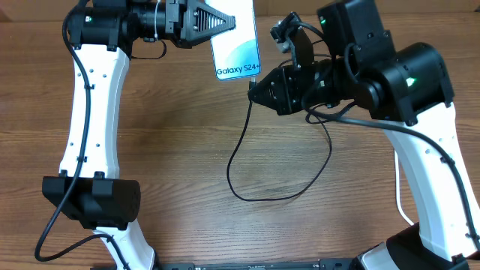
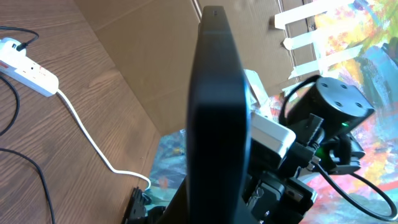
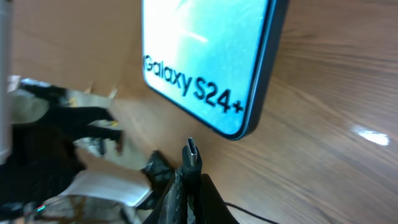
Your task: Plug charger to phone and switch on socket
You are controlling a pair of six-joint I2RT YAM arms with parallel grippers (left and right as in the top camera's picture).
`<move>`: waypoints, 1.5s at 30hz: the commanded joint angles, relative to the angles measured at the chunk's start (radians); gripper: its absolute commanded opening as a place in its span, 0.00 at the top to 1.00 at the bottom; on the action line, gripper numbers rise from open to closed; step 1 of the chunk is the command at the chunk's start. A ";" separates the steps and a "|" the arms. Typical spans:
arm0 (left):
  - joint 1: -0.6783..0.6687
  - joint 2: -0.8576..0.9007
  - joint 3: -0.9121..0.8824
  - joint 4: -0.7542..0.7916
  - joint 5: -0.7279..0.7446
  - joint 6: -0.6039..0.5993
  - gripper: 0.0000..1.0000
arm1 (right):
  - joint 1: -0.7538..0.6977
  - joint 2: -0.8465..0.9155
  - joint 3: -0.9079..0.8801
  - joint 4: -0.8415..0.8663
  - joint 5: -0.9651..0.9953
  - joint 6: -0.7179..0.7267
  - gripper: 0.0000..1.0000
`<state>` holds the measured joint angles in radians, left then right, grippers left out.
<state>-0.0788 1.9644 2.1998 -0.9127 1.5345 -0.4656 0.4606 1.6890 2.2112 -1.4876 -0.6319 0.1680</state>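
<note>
My left gripper [image 1: 223, 22] is shut on the phone [image 1: 235, 45] and holds it up at the table's far edge, its light blue screen reading "Galaxy S24+". In the left wrist view the phone [image 2: 217, 112] shows edge-on, dark. My right gripper [image 1: 255, 88] is shut on the charger's connector tip [image 3: 191, 151], which points at the phone's bottom edge [image 3: 239, 127] with a small gap between them. The black charger cable [image 1: 234, 176] loops over the table below. The socket [image 2: 25, 67], a white power strip with a white plug in it, shows only in the left wrist view.
The strip's thick white cord [image 2: 87, 140] runs across the wooden table toward the table edge. Brown cardboard [image 2: 155, 56] stands behind the table. The arm bases [image 1: 94, 199] stand at the front left and front right.
</note>
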 commanded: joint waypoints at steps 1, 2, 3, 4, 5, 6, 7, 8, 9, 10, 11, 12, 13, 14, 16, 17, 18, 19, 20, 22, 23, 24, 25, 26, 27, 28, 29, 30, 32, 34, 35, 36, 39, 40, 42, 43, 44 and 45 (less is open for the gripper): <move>0.000 -0.003 0.032 0.002 0.048 -0.007 0.96 | -0.006 0.021 -0.046 0.005 -0.153 -0.046 0.96; 0.000 -0.003 0.032 0.002 0.048 -0.007 0.96 | -0.007 0.023 -0.057 0.008 -0.175 -0.047 0.96; 0.000 -0.003 0.032 0.002 0.048 -0.007 0.96 | -0.006 0.023 -0.067 0.014 -0.198 -0.047 0.96; 0.000 -0.003 0.032 0.002 0.048 -0.007 0.96 | -0.006 0.023 -0.077 0.026 -0.228 -0.052 0.96; 0.000 -0.003 0.032 0.002 0.048 -0.007 0.96 | -0.006 0.023 -0.080 0.032 -0.264 -0.071 0.96; 0.000 -0.003 0.032 0.002 0.048 -0.007 0.96 | -0.007 0.023 -0.080 0.036 -0.285 -0.082 0.96; 0.000 -0.003 0.032 0.001 0.048 -0.007 0.96 | -0.006 0.023 -0.080 0.038 -0.285 -0.084 0.96; 0.000 -0.003 0.032 0.002 0.048 -0.007 0.96 | -0.007 0.023 -0.080 0.040 -0.283 -0.084 0.96; 0.000 -0.003 0.032 0.001 0.048 -0.007 0.96 | -0.007 0.023 -0.080 0.043 -0.282 -0.084 0.96; 0.000 -0.003 0.032 0.001 0.048 -0.008 0.96 | -0.008 0.023 -0.080 0.045 -0.282 -0.084 0.96; 0.000 -0.003 0.032 0.001 0.048 -0.011 0.96 | -0.011 0.023 -0.080 0.047 -0.278 -0.084 0.96; 0.000 -0.003 0.032 0.001 0.048 -0.011 0.96 | -0.017 0.023 -0.080 0.049 -0.259 -0.083 0.96; 0.000 -0.003 0.032 0.001 0.048 -0.011 0.96 | -0.019 0.023 -0.080 0.050 -0.254 -0.083 0.96; 0.000 -0.003 0.032 0.001 0.048 -0.011 0.96 | -0.021 0.023 -0.080 0.053 -0.252 -0.082 0.96; 0.000 -0.003 0.032 0.001 0.048 -0.011 0.96 | -0.024 0.023 -0.080 0.067 -0.251 -0.068 0.96; 0.000 -0.003 0.032 0.001 0.048 -0.011 0.96 | -0.024 0.023 -0.080 0.074 -0.252 -0.063 0.96; 0.000 -0.003 0.032 0.001 0.048 -0.011 0.96 | -0.024 0.023 -0.080 0.078 -0.251 -0.064 0.96; 0.000 -0.003 0.032 0.001 0.048 -0.014 0.96 | -0.024 0.024 -0.080 0.079 -0.241 -0.063 0.96; 0.000 -0.003 0.032 0.000 0.048 -0.014 0.96 | -0.024 0.024 -0.080 0.078 -0.230 -0.061 0.96; 0.000 -0.003 0.032 -0.004 0.048 -0.015 0.96 | -0.024 0.024 -0.080 0.076 -0.196 -0.057 0.96; 0.000 -0.003 0.032 -0.004 0.048 -0.014 0.96 | -0.024 0.024 -0.080 0.076 -0.183 -0.045 0.96; 0.000 -0.003 0.032 -0.004 0.048 -0.014 0.96 | -0.024 0.024 -0.080 0.077 -0.170 -0.031 0.96; 0.000 -0.003 0.032 -0.004 0.048 -0.014 0.96 | -0.024 0.024 -0.080 0.080 -0.156 -0.015 0.96; 0.000 -0.003 0.032 -0.003 0.048 -0.014 0.96 | -0.024 0.024 -0.080 0.080 -0.135 0.000 0.96; 0.000 -0.003 0.032 -0.003 0.048 -0.014 0.96 | -0.024 0.024 -0.080 0.080 -0.115 0.011 0.96; 0.000 -0.003 0.032 -0.003 0.048 -0.014 0.96 | -0.024 0.024 -0.080 0.080 -0.097 0.021 0.96; 0.000 -0.003 0.032 -0.003 0.048 -0.014 0.96 | -0.024 0.024 -0.080 0.078 -0.087 0.023 0.96; 0.001 -0.003 0.032 -0.003 0.048 -0.014 0.96 | -0.024 0.024 -0.080 0.076 -0.085 0.023 0.96; 0.002 -0.003 0.032 0.000 0.048 -0.014 0.96 | -0.024 0.024 -0.080 0.070 -0.087 0.028 0.96; 0.007 -0.003 0.032 0.011 0.047 -0.013 0.96 | -0.024 0.024 -0.080 0.065 -0.087 0.042 0.96; 0.012 -0.003 0.032 0.023 0.047 -0.014 0.96 | -0.024 0.024 -0.080 0.061 -0.086 0.042 0.96; 0.016 -0.003 0.032 0.035 0.043 -0.014 0.96 | -0.024 0.024 -0.080 0.057 -0.086 0.042 0.96; 0.042 -0.003 0.032 0.037 -0.038 -0.014 0.96 | -0.024 0.024 -0.080 0.043 -0.080 0.042 0.96; 0.055 -0.003 0.032 0.032 -0.077 -0.014 0.96 | -0.024 0.024 -0.080 0.039 -0.069 0.042 0.96; 0.077 -0.003 0.032 0.014 -0.165 -0.013 0.96 | -0.024 0.024 -0.080 0.035 -0.046 0.042 0.96; 0.090 -0.003 0.032 0.000 -0.212 -0.013 0.95 | -0.024 0.024 -0.080 0.035 -0.036 0.042 0.96; 0.111 -0.003 0.032 -0.030 -0.299 0.000 0.96 | -0.024 0.024 -0.086 0.039 -0.011 0.053 0.96; 0.121 -0.003 0.032 -0.055 -0.351 0.010 0.96 | -0.024 0.024 -0.089 0.041 0.008 0.068 0.96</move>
<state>-0.0013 1.9644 2.2005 -0.9218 1.3815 -0.4721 0.4435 1.7206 2.1334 -1.4521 -0.6865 0.2096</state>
